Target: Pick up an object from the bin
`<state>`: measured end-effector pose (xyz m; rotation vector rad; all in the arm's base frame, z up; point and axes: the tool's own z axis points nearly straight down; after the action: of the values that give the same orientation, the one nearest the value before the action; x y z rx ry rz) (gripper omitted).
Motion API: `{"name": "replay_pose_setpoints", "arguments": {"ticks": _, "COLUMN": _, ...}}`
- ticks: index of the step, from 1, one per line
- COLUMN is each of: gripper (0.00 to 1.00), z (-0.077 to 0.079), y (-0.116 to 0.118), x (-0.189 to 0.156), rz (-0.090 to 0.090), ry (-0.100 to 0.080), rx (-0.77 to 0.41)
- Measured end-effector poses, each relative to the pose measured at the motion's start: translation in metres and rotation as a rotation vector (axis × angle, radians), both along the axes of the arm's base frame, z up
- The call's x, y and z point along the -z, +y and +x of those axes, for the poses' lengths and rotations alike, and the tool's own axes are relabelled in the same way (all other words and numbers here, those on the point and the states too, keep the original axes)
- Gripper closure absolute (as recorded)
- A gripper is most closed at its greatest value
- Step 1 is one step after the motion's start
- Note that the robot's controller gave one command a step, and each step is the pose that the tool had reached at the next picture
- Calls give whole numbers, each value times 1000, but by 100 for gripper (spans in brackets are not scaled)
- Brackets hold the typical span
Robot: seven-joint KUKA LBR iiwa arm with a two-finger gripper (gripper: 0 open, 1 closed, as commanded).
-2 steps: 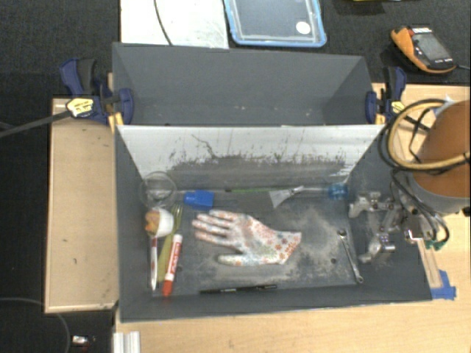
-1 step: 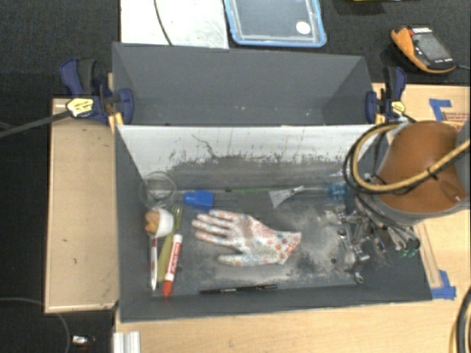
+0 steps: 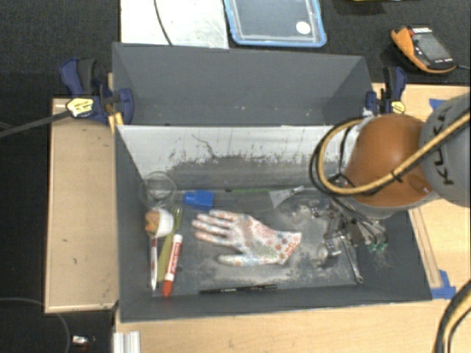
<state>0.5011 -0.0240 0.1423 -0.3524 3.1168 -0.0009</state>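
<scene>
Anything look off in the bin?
Nothing spilled or broken. The glove lies flat mid-bin, the red-capped marker along the left wall, a blue piece behind. The back wall and floor of the bin look scuffed. The gripper sits by the glove's cuff.

Bare grey bin floor (image 3: 235, 176) lies open behind the white patterned fabric glove (image 3: 246, 240) (a red-tipped marker (image 3: 171, 259) hugs the left wall).

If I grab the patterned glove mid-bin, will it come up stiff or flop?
Probably floppy: the glove lies flat and limp on the bin floor. It is likely light, since it looks like thin fabric. It may drape and slip from a shallow pinch.
</scene>
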Motion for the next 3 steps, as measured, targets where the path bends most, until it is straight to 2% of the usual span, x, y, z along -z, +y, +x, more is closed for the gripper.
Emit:
{"name": "replay_pose_setpoints", "arguments": {"ticks": 1, "gripper": 0, "z": 1, "y": 26, "x": 14, "rz": 0, "ry": 4, "rx": -175}}
{"name": "replay_pose_setpoints", "arguments": {"ticks": 2, "gripper": 0, "z": 6, "y": 45, "x": 49, "rz": 1, "ry": 0, "rx": -82}}
{"name": "replay_pose_setpoints", "arguments": {"ticks": 3, "gripper": 100, "z": 18, "y": 63, "x": 70, "rz": -2, "ry": -5, "rx": -293}}
